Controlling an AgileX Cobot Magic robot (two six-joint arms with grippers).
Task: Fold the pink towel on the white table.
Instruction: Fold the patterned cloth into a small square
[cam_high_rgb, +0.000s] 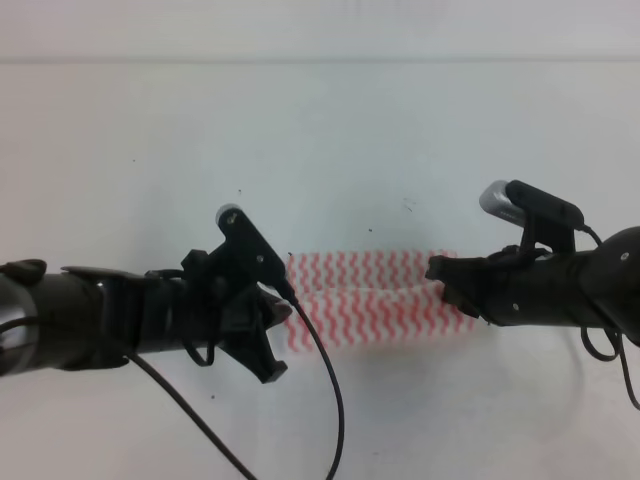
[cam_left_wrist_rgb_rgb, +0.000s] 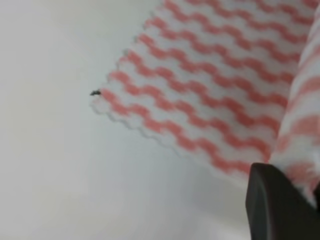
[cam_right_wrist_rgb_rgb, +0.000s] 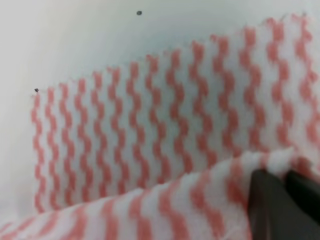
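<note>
The pink towel (cam_high_rgb: 372, 298) lies on the white tabletop (cam_high_rgb: 320, 140) as a long band running left to right, white cloth crossed by pink-red wavy zigzag stripes, with a shallow crease along its length that splits it into a far strip and a near strip. In the left wrist view a flat layer of the towel (cam_left_wrist_rgb_rgb: 210, 90) spreads over the tabletop (cam_left_wrist_rgb_rgb: 55, 150), its scalloped edge ending at a corner beside a tiny dark speck (cam_left_wrist_rgb_rgb: 95, 92), and a raised roll of the same cloth climbs along the right edge of the picture. At the towel's left end sits the left hand (cam_high_rgb: 268, 322), and one dark finger (cam_left_wrist_rgb_rgb: 277, 205) shows pressed against that lifted fold, so the hand is pinching the towel. At the towel's right end sits the right hand (cam_high_rgb: 450, 285); in the right wrist view its two dark fingers (cam_right_wrist_rgb_rgb: 270, 205) are closed tightly together on a raised edge of the towel (cam_right_wrist_rgb_rgb: 150, 145), with the flat layer stretching away behind it. Beyond the towel's far edge in that view the tabletop (cam_right_wrist_rgb_rgb: 75, 35) carries two small dark specks. A black cable (cam_high_rgb: 325, 390) loops from the left arm down across the tabletop, just near of the towel's left end.
</note>
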